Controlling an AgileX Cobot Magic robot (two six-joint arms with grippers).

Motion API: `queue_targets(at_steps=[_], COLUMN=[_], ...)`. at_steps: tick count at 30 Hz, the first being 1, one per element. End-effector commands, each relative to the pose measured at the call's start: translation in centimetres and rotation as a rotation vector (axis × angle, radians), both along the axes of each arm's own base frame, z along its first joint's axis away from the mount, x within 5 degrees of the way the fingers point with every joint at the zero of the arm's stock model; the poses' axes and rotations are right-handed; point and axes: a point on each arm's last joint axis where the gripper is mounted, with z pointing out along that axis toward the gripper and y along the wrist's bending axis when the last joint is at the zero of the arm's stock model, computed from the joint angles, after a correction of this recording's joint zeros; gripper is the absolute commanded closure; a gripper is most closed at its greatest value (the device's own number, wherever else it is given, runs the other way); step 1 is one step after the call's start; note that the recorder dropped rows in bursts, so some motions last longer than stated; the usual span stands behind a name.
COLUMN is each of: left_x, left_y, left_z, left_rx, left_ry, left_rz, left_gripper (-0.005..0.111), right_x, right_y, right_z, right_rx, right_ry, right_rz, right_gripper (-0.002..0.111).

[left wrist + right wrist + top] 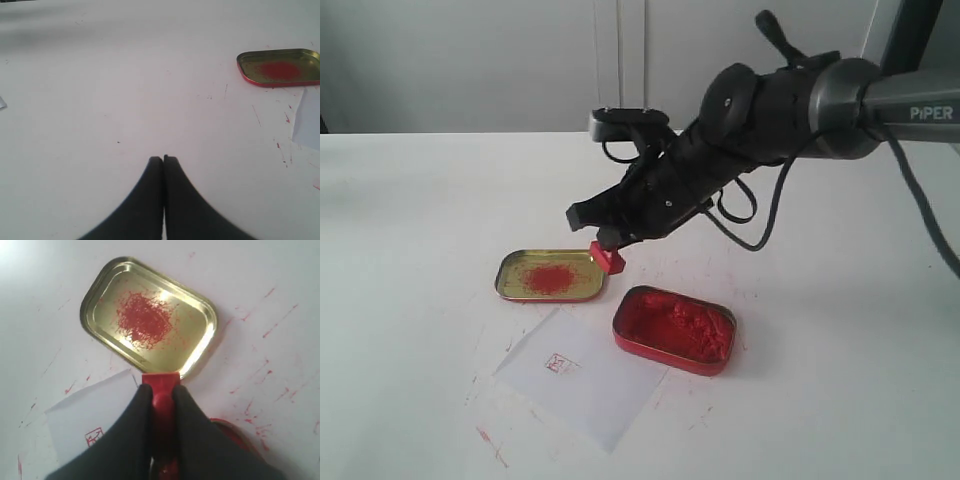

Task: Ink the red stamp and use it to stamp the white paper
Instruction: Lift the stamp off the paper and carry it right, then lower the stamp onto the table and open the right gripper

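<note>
My right gripper [607, 243] is shut on the red stamp [607, 259], holding it by its handle above the table between the gold lid and the red tin. In the right wrist view the red stamp [161, 385] shows between the black fingers [137, 415], base outward, near the lid's rim. The white paper [582, 375] lies flat at the front and carries a small red square mark [558, 363]; the white paper [92, 415] with its mark also shows in the right wrist view. My left gripper [163, 159] is shut on nothing over bare table.
A shallow gold lid [550, 274] with red smears lies left of the stamp. A rectangular red tin [673, 329] of ink paste sits to the right, overlapping the paper's corner. Red specks dot the white tabletop [420, 250].
</note>
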Motion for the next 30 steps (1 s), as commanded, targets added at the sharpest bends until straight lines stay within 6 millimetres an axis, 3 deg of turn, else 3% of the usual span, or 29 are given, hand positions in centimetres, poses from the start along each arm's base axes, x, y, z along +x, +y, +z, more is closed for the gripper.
queue_targets(at_steps=[1,14,19,30], left_x=[0.0,0.0,0.0,0.0], left_y=[0.0,0.0,0.0,0.0], left_z=[-0.1,-0.1,-0.1,-0.1], left_rx=[-0.011,-0.011,-0.011,-0.011], left_ry=[-0.001,-0.001,-0.001,-0.001], left_rz=[0.004,0.004,0.004,0.004], left_gripper=[0.107,0.107,0.107,0.107], right_x=[1.3,2.9,3.0,4.1], right_y=[-2.6,-12.3,-13.2,-12.9], right_z=[0.5,-3.2,-4.2,-8.6], right_rx=[0.032,0.262,0.348,0.433], right_ry=[0.014,0.106,0.121,0.170], right_rz=[-0.050,-0.306,-0.318,-0.416], right_gripper=[0.108,0.108,0.108,0.108])
